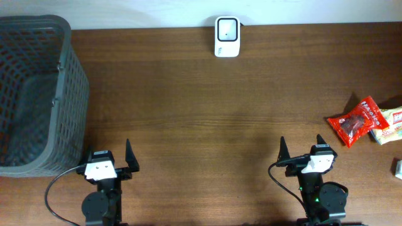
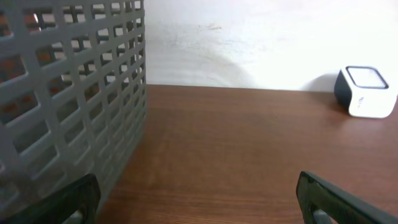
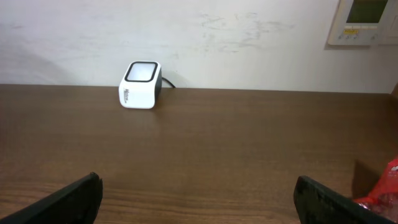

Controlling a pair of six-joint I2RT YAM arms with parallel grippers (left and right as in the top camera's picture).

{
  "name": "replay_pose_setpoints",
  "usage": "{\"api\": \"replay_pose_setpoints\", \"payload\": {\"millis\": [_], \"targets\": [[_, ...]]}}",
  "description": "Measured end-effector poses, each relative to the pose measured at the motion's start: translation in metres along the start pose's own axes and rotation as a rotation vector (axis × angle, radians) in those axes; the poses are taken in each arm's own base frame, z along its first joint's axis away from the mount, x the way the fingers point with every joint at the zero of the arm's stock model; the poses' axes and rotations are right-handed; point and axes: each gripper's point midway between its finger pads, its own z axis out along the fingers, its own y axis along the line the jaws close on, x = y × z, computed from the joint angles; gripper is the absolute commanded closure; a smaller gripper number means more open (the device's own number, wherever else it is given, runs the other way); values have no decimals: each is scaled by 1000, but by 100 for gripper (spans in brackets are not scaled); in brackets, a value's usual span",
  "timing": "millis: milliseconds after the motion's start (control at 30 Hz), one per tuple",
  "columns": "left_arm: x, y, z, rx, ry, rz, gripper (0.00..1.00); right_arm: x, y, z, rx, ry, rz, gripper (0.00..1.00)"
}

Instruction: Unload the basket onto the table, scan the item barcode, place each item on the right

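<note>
The white barcode scanner stands at the table's far edge in the middle; the left wrist view has this scanner far right, the right wrist view has it left of centre. A red snack packet lies at the right side of the table, its corner peeking in beside the right finger. My left gripper rests open at the near left, empty. My right gripper sits open at the near right, nothing between its fingers.
A tall grey mesh basket fills the left end, its wall close to my left finger. A cream and green packet lies to the right of the red one, and a small pale item sits at the right edge. A wall panel hangs behind.
</note>
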Motion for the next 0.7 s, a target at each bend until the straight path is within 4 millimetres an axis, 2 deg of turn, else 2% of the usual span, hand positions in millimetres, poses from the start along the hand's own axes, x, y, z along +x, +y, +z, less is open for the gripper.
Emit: {"api": "replay_pose_setpoints", "payload": {"millis": [367, 700], "targets": [[1, -6, 0, 32, 7, -86, 1, 0, 0, 0, 0, 0, 0, 2], [1, -9, 0, 53, 5, 43, 1, 0, 0, 0, 0, 0, 0, 2]]}}
